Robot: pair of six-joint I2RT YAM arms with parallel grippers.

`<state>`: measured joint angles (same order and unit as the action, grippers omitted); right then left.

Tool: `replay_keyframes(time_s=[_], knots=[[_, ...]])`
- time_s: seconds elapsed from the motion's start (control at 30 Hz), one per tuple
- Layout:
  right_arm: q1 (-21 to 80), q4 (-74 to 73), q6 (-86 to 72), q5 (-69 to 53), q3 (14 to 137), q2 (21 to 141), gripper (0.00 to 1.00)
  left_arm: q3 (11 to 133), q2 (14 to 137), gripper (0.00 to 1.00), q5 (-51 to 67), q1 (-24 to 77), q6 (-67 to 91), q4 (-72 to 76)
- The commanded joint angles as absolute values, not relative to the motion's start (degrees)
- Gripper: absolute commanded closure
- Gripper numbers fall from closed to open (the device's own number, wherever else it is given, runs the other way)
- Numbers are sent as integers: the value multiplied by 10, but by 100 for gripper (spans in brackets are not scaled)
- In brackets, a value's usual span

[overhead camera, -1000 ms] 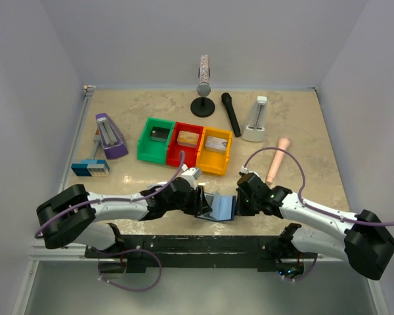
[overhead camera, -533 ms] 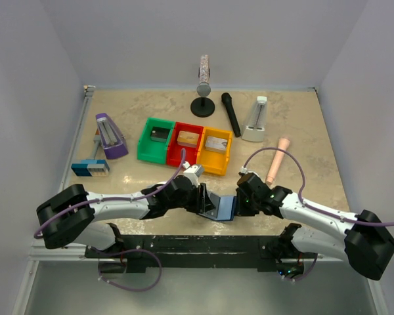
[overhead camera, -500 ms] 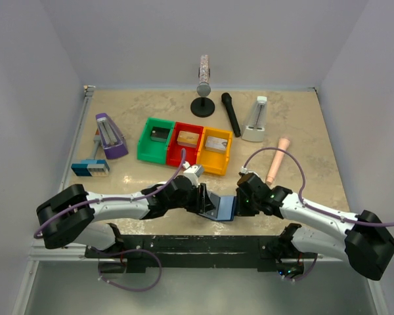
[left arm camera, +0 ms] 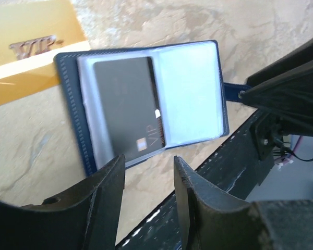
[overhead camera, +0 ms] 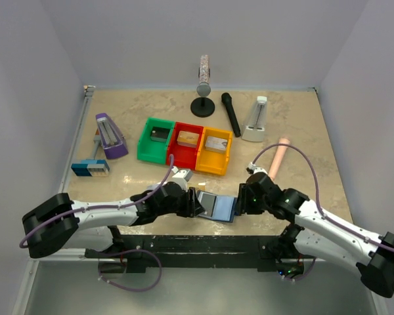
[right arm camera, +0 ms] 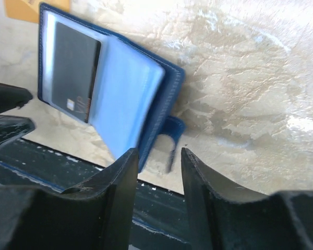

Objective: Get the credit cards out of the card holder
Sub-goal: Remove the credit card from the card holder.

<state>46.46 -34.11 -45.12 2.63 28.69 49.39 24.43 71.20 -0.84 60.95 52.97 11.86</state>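
The card holder [overhead camera: 217,207], a navy bifold, lies open near the table's front edge between my two grippers. A black credit card [left arm camera: 128,107] sits in its left pocket, and the right pocket [left arm camera: 190,94] shows only pale lining. A yellow-gold credit card [left arm camera: 26,47] marked VIP lies on the table, partly under the holder's far edge. My left gripper [left arm camera: 148,164] is open just short of the holder's near edge, with nothing between its fingers. My right gripper [right arm camera: 158,153] is open by the closure strap [right arm camera: 172,133], touching nothing. The holder's right flap [right arm camera: 125,99] looks blurred.
Green [overhead camera: 154,139], red [overhead camera: 186,144] and yellow [overhead camera: 215,149] bins stand mid-table. A purple metronome [overhead camera: 109,136] and a blue-and-white gadget [overhead camera: 90,168] are on the left. A microphone stand [overhead camera: 203,88], black microphone [overhead camera: 231,113], white metronome [overhead camera: 256,121] and pink tube [overhead camera: 278,157] sit behind. The black front rail [overhead camera: 203,246] is close.
My right gripper has opened and let go of the holder's right flap. The holder, earlier propped up between the grippers, has dropped open onto the table. The left gripper has barely moved.
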Motion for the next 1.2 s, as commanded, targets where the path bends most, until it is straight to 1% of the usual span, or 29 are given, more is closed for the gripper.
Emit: replay_keyframes(time_s=[0.0,0.13,0.3,0.37,0.5,0.67,0.83,1.17], knots=[[466,-390,-433,64,339,451,56,222,674,54,-39,613,535,113],[466,-364,-404,31,351,423,56,210,642,54,-52,613,537,108],[466,-204,-397,-66,302,423,51,190,614,54,-77,612,543,120],[466,-121,-428,-108,270,428,51,178,603,54,-93,612,546,131],[465,-59,-447,-152,254,480,55,176,594,55,-101,610,538,149],[459,13,-484,-154,218,540,62,197,606,55,-102,611,526,141],[443,33,-489,-156,187,585,62,202,627,56,-103,610,531,143],[410,44,-479,-150,147,622,62,178,674,59,-85,610,558,180]])
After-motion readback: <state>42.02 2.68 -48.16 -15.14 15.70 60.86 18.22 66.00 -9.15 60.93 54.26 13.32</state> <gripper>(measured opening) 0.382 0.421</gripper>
